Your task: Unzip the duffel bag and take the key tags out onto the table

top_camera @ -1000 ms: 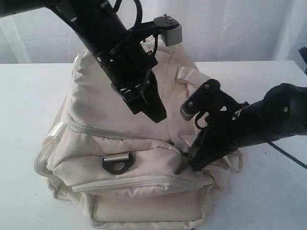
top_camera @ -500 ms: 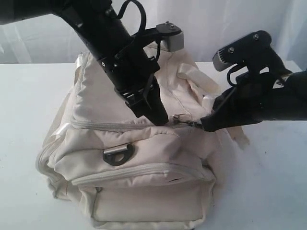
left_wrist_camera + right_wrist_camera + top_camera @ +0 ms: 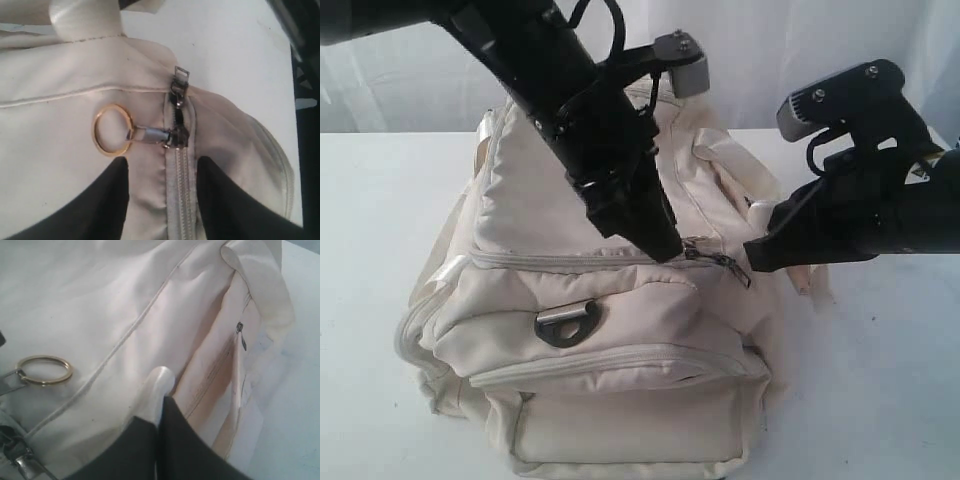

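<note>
The cream duffel bag (image 3: pixel 570 300) stands on the white table (image 3: pixel 880 380), its top zip closed. My left gripper (image 3: pixel 665 248) is open and presses down on the bag's top. In the left wrist view its gripper (image 3: pixel 162 165) straddles the zip just behind the slider (image 3: pixel 177 137), which carries a gold ring pull (image 3: pixel 112 130). My right gripper (image 3: pixel 752 258) is at the bag's right end. In the right wrist view it (image 3: pixel 161 400) is shut on a shiny cream webbing strap (image 3: pixel 157 382). The key tags are hidden.
A metal D-ring (image 3: pixel 565 325) hangs on the bag's front above a zipped side pocket (image 3: pixel 620 365). A second small zip pull (image 3: pixel 241 335) shows on the bag's end panel. A white curtain (image 3: pixel 770 60) backs the table.
My right gripper has risen from low beside the bag to its upper right end, drawing that end up. My left gripper has opened at the top zip.
</note>
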Available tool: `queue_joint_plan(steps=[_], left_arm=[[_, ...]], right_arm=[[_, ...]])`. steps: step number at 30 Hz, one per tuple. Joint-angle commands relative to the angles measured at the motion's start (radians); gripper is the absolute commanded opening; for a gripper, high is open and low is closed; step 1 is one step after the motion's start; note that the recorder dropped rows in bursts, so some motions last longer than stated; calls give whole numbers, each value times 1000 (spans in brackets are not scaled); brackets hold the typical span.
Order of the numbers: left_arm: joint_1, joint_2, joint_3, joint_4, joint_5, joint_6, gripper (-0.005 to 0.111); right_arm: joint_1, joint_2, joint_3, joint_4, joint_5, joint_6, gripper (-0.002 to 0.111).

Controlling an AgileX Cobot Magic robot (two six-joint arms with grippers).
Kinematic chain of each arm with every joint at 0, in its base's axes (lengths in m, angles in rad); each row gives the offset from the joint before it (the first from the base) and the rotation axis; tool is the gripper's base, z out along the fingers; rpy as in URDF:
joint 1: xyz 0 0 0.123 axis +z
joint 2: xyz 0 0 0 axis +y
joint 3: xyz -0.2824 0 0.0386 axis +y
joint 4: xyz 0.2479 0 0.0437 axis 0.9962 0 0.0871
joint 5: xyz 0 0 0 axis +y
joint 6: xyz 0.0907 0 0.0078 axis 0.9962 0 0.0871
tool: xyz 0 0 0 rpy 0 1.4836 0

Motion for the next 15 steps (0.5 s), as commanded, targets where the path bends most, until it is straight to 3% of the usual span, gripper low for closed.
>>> queue_joint_plan(steps=[1,7,11,15], left_arm=[[-8,-6,-81,-10,9,-202,52],[-8,6,-114,47,-67,-553,52],[-8,38,-114,87,-67,-670,53],[-8,66,-114,37,-72,-679,57]], right_arm=[[-9,-17,-3,5,-30,30,0],[-9,-17,-3,5,-47,76,0],[-9,-17,-3,5,-62,143,0],[-9,-17,-3,5,-61,183,0]])
